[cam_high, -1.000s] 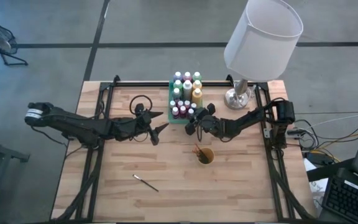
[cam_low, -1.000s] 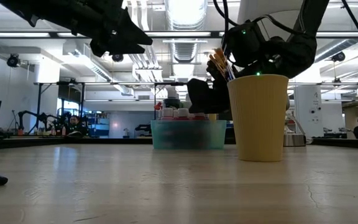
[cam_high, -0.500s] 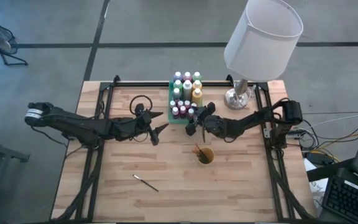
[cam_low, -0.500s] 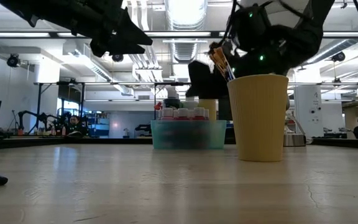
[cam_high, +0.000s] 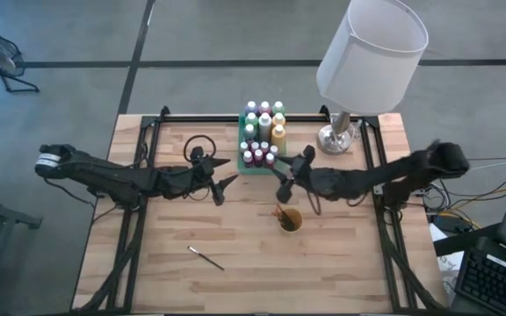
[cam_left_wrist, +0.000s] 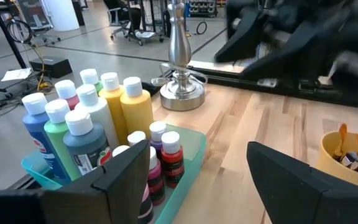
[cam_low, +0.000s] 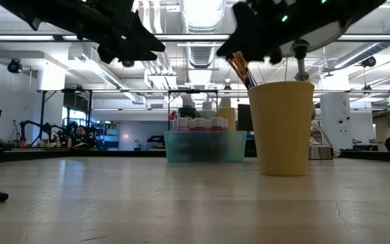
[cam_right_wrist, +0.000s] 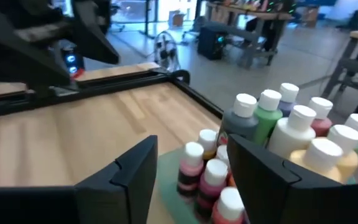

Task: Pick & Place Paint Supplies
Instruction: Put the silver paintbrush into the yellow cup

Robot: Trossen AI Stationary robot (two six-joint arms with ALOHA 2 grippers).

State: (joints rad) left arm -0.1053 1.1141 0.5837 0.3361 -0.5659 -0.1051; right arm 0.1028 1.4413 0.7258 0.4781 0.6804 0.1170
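Several paint bottles with pale caps stand upright in a translucent green tray at the table's far middle; smaller ones fill its near end. Paintbrushes stick out of a yellow cup. One loose brush lies flat on the table, near and left. My right gripper hangs open just right of the tray's near end, above the table, with nothing between its fingers. My left gripper hovers open left of the tray, also holding nothing.
A lamp with a white shade stands on its metal base at the far right, close to the tray. Black frame rails run along both table sides. Bare wood lies near and left, around the loose brush.
My right gripper has risen from low beside the tray's near right corner and is still close to that corner, now well above the table. The bottles, cup and loose brush have stayed put.
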